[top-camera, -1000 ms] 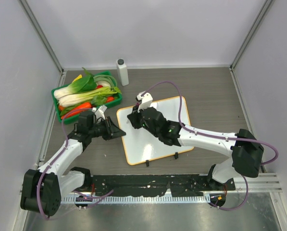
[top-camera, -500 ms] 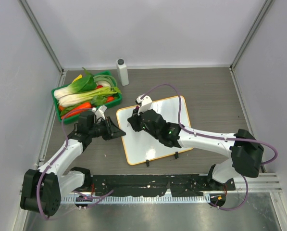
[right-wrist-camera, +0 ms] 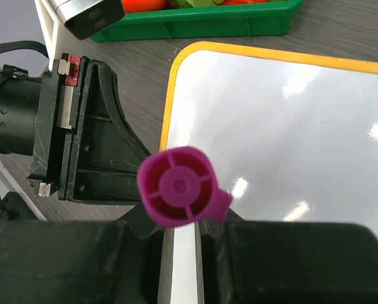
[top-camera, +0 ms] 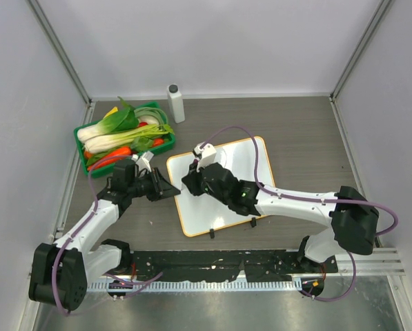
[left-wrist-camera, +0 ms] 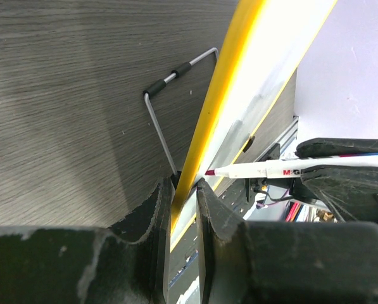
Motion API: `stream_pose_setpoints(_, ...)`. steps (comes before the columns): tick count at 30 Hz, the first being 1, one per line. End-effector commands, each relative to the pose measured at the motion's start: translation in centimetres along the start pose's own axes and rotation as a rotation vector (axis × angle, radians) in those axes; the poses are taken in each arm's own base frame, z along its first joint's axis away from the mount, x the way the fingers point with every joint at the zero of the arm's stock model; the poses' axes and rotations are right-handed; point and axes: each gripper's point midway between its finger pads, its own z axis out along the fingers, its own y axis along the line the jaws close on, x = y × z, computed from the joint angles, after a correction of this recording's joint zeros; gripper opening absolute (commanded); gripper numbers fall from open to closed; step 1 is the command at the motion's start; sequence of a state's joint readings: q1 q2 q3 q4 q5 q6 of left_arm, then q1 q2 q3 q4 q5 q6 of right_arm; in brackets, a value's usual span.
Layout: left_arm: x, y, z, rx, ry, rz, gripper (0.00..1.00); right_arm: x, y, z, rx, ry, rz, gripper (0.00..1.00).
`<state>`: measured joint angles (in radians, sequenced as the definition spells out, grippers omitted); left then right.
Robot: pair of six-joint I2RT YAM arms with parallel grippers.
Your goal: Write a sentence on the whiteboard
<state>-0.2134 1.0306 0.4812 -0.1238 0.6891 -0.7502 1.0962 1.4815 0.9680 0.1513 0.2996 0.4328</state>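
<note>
The whiteboard (top-camera: 239, 156) lies on the table (top-camera: 302, 131), turned at an angle to the table edges, near the green tray (top-camera: 79, 136) of vegetables. The left gripper (left-wrist-camera: 182, 190) is clamped on the board's orange-yellow left frame edge. The right gripper (right-wrist-camera: 181, 235) grasps a magenta-capped marker (right-wrist-camera: 178, 186). The marker tip sits at the white surface beside the clamped edge; contact cannot be confirmed.

The whiteboard (top-camera: 237, 158) lies mid-worktop (top-camera: 302, 131). At its 10 o'clock sits a tray (top-camera: 78, 134) holding vegetables (top-camera: 119, 127), and a bottle (top-camera: 175, 103) stands at its 11 o'clock. The left tool (top-camera: 171, 187) straddles its 9 o'clock edge. The right tool (top-camera: 190, 181), with a marker (left-wrist-camera: 271, 169), is above that side.
</note>
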Motion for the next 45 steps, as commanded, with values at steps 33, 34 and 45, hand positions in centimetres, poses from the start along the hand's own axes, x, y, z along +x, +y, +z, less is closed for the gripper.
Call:
stream_pose_setpoints(33, -0.9, -1.0, -0.4, 0.002, -0.028, 0.045, 0.26, -3.2, -0.2, -3.8, -0.017, -0.124, 0.039, 0.01)
stream_pose_setpoints(34, -1.0, -1.1, -0.4, 0.004, -0.031, 0.050, 0.33, -4.1, 0.2, -4.3, -0.036, -0.155, 0.050, 0.01)
stream_pose_setpoints(45, -3.4, -3.2, -1.5, 0.007, -0.104, 0.119, 0.72, -6.1, 0.6, -5.8, -0.066, -0.217, 0.063, 0.01)
